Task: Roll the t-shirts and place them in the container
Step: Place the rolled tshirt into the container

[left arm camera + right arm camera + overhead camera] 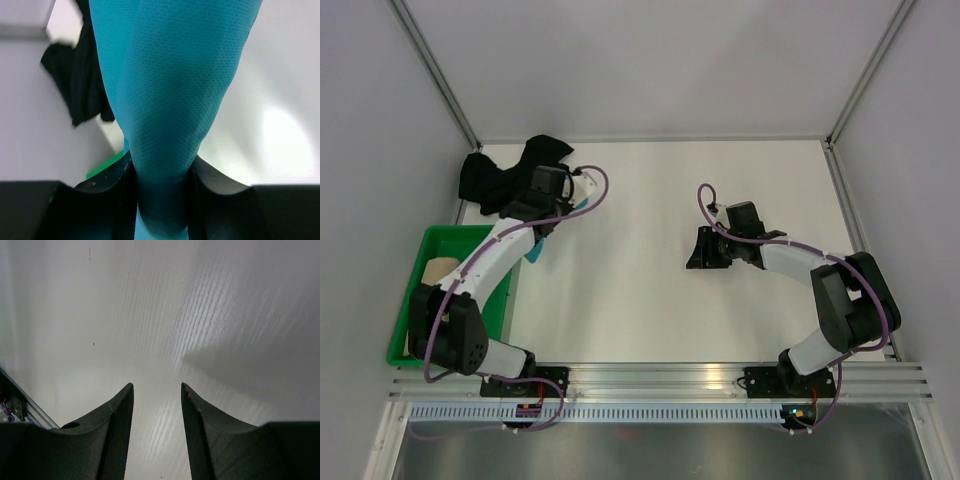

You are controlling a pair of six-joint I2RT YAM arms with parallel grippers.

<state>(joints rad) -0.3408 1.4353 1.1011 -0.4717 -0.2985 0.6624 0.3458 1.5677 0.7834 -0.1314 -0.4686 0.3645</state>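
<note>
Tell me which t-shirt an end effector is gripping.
The teal t-shirt, pinched in the left end effector; the black t-shirt lies loose, the tan one sits in the green tray.

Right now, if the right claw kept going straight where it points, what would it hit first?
Probably the white table. The right gripper is open and empty, and its wrist view shows only that surface ahead. How far off it lies is hard to judge.

Left arm (495, 255) and right arm (785, 262) are showing white shells and black joints. Purple cables (606, 185) are running along both. Right gripper (157, 386) is showing black fingers (112, 440) with finely ribbed inner faces.
</note>
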